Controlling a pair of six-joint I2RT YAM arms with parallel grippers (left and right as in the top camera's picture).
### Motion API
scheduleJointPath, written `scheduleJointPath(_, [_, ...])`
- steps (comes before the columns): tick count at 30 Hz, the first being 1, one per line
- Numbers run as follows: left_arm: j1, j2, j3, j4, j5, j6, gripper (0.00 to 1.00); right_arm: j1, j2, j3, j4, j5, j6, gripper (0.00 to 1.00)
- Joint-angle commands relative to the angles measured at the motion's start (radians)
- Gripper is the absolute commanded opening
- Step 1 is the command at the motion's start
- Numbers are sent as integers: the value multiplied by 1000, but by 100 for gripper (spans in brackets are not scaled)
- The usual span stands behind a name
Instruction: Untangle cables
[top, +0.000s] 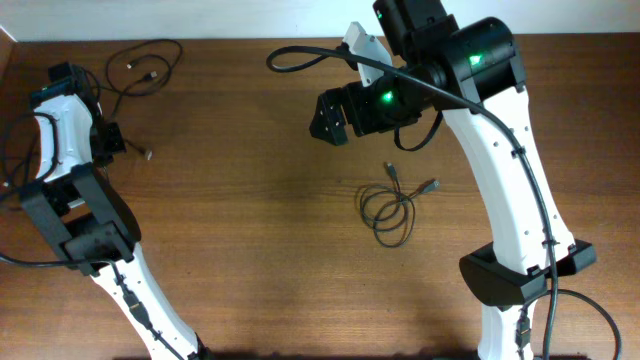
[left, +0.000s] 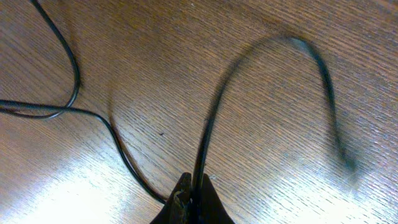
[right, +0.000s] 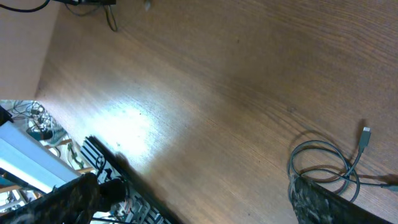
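left hand (left: 188, 200): pinched shut on a loose cable (left: 208, 127), 9 o'clock side, about midway to the far edge of the tabletop (top: 250, 220)
right hand (right: 189, 186): fingers spread wide, not gripping anything
coiled cable (top: 390, 208): 5 o'clock of it, open room all round

Robotics lab or test bench, indoors. Two white-and-black robot arms, left arm (top: 75, 190) and right arm (top: 500, 170), stand at near edge of brown wood-grain table (top: 250, 220). Green status lights (top: 384, 98) glow on right arm. Plain white wall (top: 250, 18) behind table. Thin black cables (top: 388, 205) lie in loose loops on tabletop. Past table edge in right wrist view: tangle of wires (right: 34, 118) and white-and-blue equipment (right: 25, 158), blurred.
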Motion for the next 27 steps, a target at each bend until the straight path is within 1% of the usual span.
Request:
scheduleJointPath(1, [3,1,31,-17,76,-21,0,2,4,-8,-5,10,-14,99])
scheduleJointPath(3, [1,-18,61,-22,181,-21,0,2,4,-8,-7,10,-14,99])
scheduleJointPath(4, [1,-42,85,-21,297,-21,0,2,4,-8,-7,9,-14,98])
scheduleJointPath(7, [6,-105,142,0,572,-21,0,2,4,-8,-7,9,-14,98])
scheduleJointPath(8, [10,-115,154,6,620,-29,0,2,4,-8,-7,9,-14,98])
scheduleJointPath(10, [19,-135,165,4,672,-124,0,2,4,-8,-7,9,-14,99])
scheduleJointPath(12, [26,-135,164,-48,673,-174,0,2,4,-8,-7,9,-14,99])
scheduleJointPath(14, [39,-133,159,-91,669,-174,0,2,4,-8,-7,9,-14,99])
scheduleJointPath(16, [59,-133,159,-101,668,-174,0,2,4,-8,-7,9,-14,99])
scheduleJointPath(18, [90,-133,159,-103,616,-174,0,2,4,-8,-7,9,-14,99])
scheduleJointPath(23, [163,-132,137,-98,406,-174,0,2,4,-8,-7,9,-14,99])
scheduleJointPath(25, [184,-132,109,-83,378,-174,2,2,4,-8,-7,9,-13,98])
scheduleJointPath(27, [207,-129,75,-58,380,-174,2,2,4,-8,-7,9,-14,98])
